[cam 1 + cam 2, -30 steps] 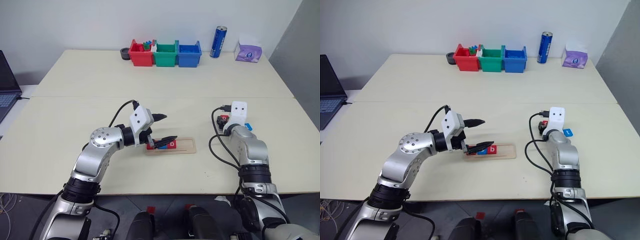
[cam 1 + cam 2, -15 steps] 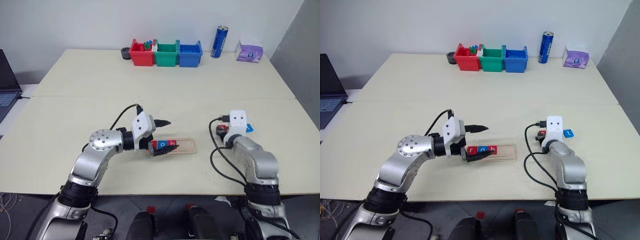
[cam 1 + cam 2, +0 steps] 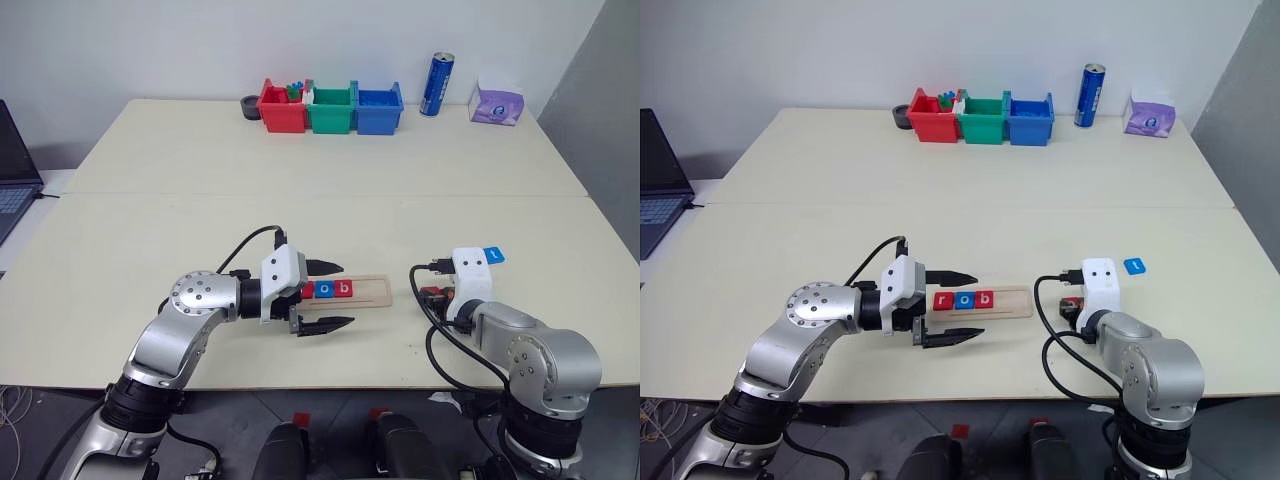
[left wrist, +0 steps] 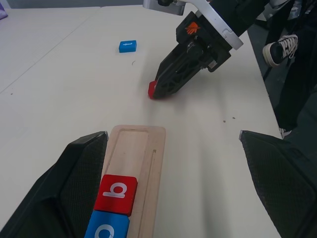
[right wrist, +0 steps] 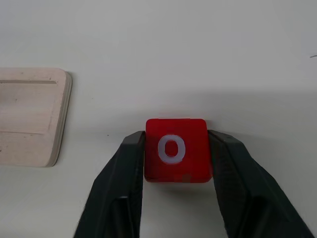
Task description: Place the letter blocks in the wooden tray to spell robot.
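Right gripper, nearest, clamps a red "o" block between both fingers, on the table just short of the wooden tray. To seat it well, lift it clear and lower it flat beside the "b". Left gripper gapes empty around the tray's filled end. A blue block lies farther off.

— Tray? 
— Wooden tray, long pale strip, flat on the table, grooved. Three blocks at its left end, side by side: red r, blue o, red b. Right half bare.

— Others? 
— Red o block, letter facing up, clamped between two black fingers, just right of the tray's end. Blue block lies flat, well off right.
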You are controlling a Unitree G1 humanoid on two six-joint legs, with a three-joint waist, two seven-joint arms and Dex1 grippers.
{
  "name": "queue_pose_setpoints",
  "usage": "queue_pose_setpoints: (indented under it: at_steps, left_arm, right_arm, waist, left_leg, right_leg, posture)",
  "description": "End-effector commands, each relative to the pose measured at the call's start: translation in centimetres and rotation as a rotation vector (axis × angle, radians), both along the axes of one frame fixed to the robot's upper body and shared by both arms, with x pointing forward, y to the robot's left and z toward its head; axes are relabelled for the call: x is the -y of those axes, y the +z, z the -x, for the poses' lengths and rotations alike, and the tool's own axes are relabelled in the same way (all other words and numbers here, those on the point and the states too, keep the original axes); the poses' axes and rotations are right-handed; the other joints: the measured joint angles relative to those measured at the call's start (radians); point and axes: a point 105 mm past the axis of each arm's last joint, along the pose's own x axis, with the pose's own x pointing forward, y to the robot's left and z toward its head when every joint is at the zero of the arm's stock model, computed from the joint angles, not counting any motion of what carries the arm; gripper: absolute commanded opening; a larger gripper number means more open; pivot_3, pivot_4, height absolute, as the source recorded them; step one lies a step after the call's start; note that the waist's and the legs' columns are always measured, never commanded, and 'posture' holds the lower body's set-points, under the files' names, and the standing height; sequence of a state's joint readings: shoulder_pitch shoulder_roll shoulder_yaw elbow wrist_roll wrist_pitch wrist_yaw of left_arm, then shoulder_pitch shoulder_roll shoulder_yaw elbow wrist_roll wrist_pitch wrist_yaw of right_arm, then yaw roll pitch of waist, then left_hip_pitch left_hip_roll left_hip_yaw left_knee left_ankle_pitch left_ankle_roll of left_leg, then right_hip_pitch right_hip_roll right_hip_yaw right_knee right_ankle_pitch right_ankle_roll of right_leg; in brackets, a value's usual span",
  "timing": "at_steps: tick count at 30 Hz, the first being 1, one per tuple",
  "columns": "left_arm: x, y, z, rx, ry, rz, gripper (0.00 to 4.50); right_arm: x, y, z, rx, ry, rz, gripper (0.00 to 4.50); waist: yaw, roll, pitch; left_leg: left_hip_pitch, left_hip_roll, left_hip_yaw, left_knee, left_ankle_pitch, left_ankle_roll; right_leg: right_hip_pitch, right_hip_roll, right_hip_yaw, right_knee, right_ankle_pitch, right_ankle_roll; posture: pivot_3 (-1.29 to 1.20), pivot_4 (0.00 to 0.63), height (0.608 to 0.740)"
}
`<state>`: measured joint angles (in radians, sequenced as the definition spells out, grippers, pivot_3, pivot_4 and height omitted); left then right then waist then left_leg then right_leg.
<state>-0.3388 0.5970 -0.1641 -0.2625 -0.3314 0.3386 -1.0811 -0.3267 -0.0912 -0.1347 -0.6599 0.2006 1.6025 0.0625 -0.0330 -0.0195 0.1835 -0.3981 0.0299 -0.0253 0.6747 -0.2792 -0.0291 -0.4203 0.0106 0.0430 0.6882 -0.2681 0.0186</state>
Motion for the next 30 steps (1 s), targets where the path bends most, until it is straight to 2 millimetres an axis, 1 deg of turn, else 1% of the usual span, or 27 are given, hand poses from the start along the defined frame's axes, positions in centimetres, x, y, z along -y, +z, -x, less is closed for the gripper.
queue_pose_setpoints:
  at_steps: [1, 4, 5, 7, 9, 10, 11, 12, 15, 17, 18, 21, 22, 24, 25, 28, 30]
  left_arm:
    - [0.1, 0.9, 0.2, 0.034, -0.014, 0.015, 4.50]
    - [0.1, 1.1, 0.1, 0.021, -0.006, 0.031, 4.50]
    - [0.1, 1.2, 0.1, 0.016, -0.005, 0.037, 4.50]
    - [0.0, 1.2, 0.1, 0.015, -0.006, 0.039, 4.50]
    - [-0.2, 1.2, 0.1, 0.013, -0.006, 0.037, 4.50]
    - [-0.3, 1.1, 0.1, 0.011, -0.007, 0.037, 4.50]
    - [-0.3, 1.1, 0.0, 0.008, -0.008, 0.038, 4.50]
    - [-0.5, 1.1, 0.1, 0.005, -0.009, 0.039, 4.50]
    - [-0.5, 1.1, 0.2, -0.002, -0.023, 0.044, 4.50]
    - [-0.8, 1.0, 0.4, -0.007, -0.030, 0.043, 4.50]
    - [-0.8, 1.0, 0.5, -0.011, -0.039, 0.046, 4.50]
    - [-0.7, 1.4, 0.9, -0.026, -0.071, 0.067, 4.50]
    - [-0.8, 1.5, 1.1, -0.031, -0.081, 0.069, 4.50]
    - [-0.5, 1.7, 1.0, -0.034, -0.096, 0.063, 4.50]
    - [-0.6, 1.8, 1.0, -0.036, -0.100, 0.060, 4.50]
    - [-0.4, 2.0, 1.0, -0.040, -0.117, 0.053, 4.50]
    - [-0.8, 2.0, 1.2, -0.043, -0.122, 0.050, 4.50]
  right_arm:
    - [-0.7, 0.3, 0.1, -0.001, 0.049, -0.036, 3.18]
    - [-0.5, 1.4, -0.4, 0.039, 0.071, -0.028, 4.29]
    - [-0.4, 2.0, -0.6, 0.057, 0.076, -0.022, 4.47]
    - [0.1, 3.6, -1.2, 0.111, 0.088, 0.005, 4.47]
    - [0.6, 5.6, -1.9, 0.179, 0.110, 0.025, 4.47]
    - [0.9, 7.0, -2.5, 0.242, 0.150, 0.054, 4.47]
    - [1.3, 7.8, -2.9, 0.284, 0.189, 0.104, 4.47]
    - [1.4, 8.2, -3.2, 0.305, 0.239, 0.134, 4.47]
    - [0.2, 8.7, -3.0, 0.383, 0.529, 0.120, 4.47]
    - [0.3, 7.9, -2.4, 0.399, 0.653, 0.113, 4.47]
    - [0.7, 7.2, -2.2, 0.419, 0.706, 0.127, 4.47]
    - [1.5, 5.1, -1.2, 0.432, 0.824, 0.119, 4.47]
    - [1.5, 4.4, -0.8, 0.422, 0.846, 0.111, 4.47]
    - [2.2, 2.7, -0.6, 0.401, 0.883, 0.120, 4.47]
    - [2.3, 2.2, -0.5, 0.396, 0.894, 0.116, 4.47]
    - [2.7, 1.3, -0.3, 0.388, 0.932, 0.107, 4.47]
    - [2.3, 1.0, -0.1, 0.389, 0.956, 0.103, 4.47]
  waist:
    - [0.000, 0.000, 0.000]
    - [0.000, 0.000, 0.000]
    - [0.000, 0.000, 0.000]
    - [0.000, 0.000, 0.000]
    - [0.000, 0.000, 0.000]
    - [0.000, 0.000, 0.000]
    - [0.000, 0.000, 0.000]
    - [0.000, 0.000, 0.000]
    - [0.001, 0.000, 0.000]
    - [0.001, 0.000, 0.000]
    - [0.001, 0.000, 0.000]
    - [0.004, -0.001, 0.000]
    - [0.004, -0.001, 0.000]
    - [0.004, -0.001, 0.000]
    - [0.003, -0.001, 0.000]
    - [0.001, -0.001, 0.000]
    - [0.001, -0.001, 0.000]
  left_leg:
    - [0.000, 0.000, 0.000, 0.000, 0.000, 0.000]
    - [0.000, 0.000, 0.000, 0.000, 0.000, 0.000]
    - [0.000, 0.000, 0.000, 0.000, 0.000, 0.000]
    - [0.000, 0.000, 0.000, 0.000, 0.000, 0.000]
    - [0.000, 0.000, 0.001, 0.000, 0.000, 0.000]
    - [0.000, 0.000, 0.001, 0.000, 0.000, 0.000]
    - [0.000, 0.000, 0.000, 0.000, 0.000, 0.000]
    - [-0.001, 0.000, 0.000, 0.000, 0.000, 0.000]
    - [-0.001, 0.000, 0.000, -0.001, 0.000, 0.000]
    - [-0.001, -0.001, 0.001, -0.004, 0.000, 0.000]
    - [-0.001, 0.000, 0.001, -0.005, 0.000, 0.001]
    - [-0.001, -0.001, 0.001, -0.008, 0.000, 0.000]
    - [-0.001, -0.001, 0.001, -0.008, 0.000, 0.000]
    - [-0.001, -0.001, 0.001, -0.008, 0.000, 0.000]
    - [0.000, -0.001, 0.001, -0.008, 0.000, 0.000]
    - [0.001, -0.001, 0.002, -0.008, 0.000, 0.000]
    - [0.002, -0.001, 0.002, -0.008, 0.000, 0.000]
  right_leg:
    - [0.000, 0.000, 0.000, 0.000, 0.000, 0.000]
    - [0.000, 0.000, 0.000, 0.000, 0.000, 0.000]
    - [0.000, 0.000, 0.000, 0.000, 0.000, 0.000]
    - [0.000, 0.000, 0.000, 0.000, 0.000, 0.000]
    - [0.000, 0.000, -0.001, 0.000, 0.000, 0.000]
    - [0.000, 0.000, -0.001, 0.000, 0.000, 0.000]
    - [0.000, 0.000, -0.001, -0.001, 0.000, 0.000]
    - [0.000, 0.000, -0.001, -0.001, 0.000, 0.000]
    - [0.001, 0.000, -0.002, -0.006, 0.000, 0.000]
    - [0.001, 0.000, -0.002, -0.008, 0.001, -0.001]
    - [0.001, 0.000, -0.002, -0.008, 0.003, -0.004]
    - [0.000, -0.002, -0.001, -0.009, 0.003, -0.004]
    - [0.000, -0.002, -0.001, -0.009, 0.003, -0.004]
    - [0.000, -0.002, -0.002, -0.008, 0.003, -0.004]
    - [0.000, -0.002, -0.002, -0.008, 0.003, -0.004]
    - [0.001, -0.002, -0.001, -0.007, 0.003, -0.004]
    - [0.001, -0.001, -0.001, -0.006, 0.003, -0.004]
  posture:
    - [0.00, 0.150, 0.740]
    - [0.00, 0.150, 0.740]
    - [0.00, 0.150, 0.740]
    - [0.00, 0.150, 0.740]
    - [0.00, 0.150, 0.740]
    - [0.00, 0.150, 0.740]
    - [0.00, 0.150, 0.740]
    - [0.00, 0.150, 0.740]
    - [0.00, 0.150, 0.740]
    - [0.00, 0.150, 0.740]
    - [0.00, 0.150, 0.740]
    - [0.00, 0.150, 0.740]
    - [0.00, 0.150, 0.740]
    - [0.00, 0.150, 0.740]
    - [0.00, 0.150, 0.740]
    - [0.00, 0.150, 0.740]
    - [0.00, 0.150, 0.740]
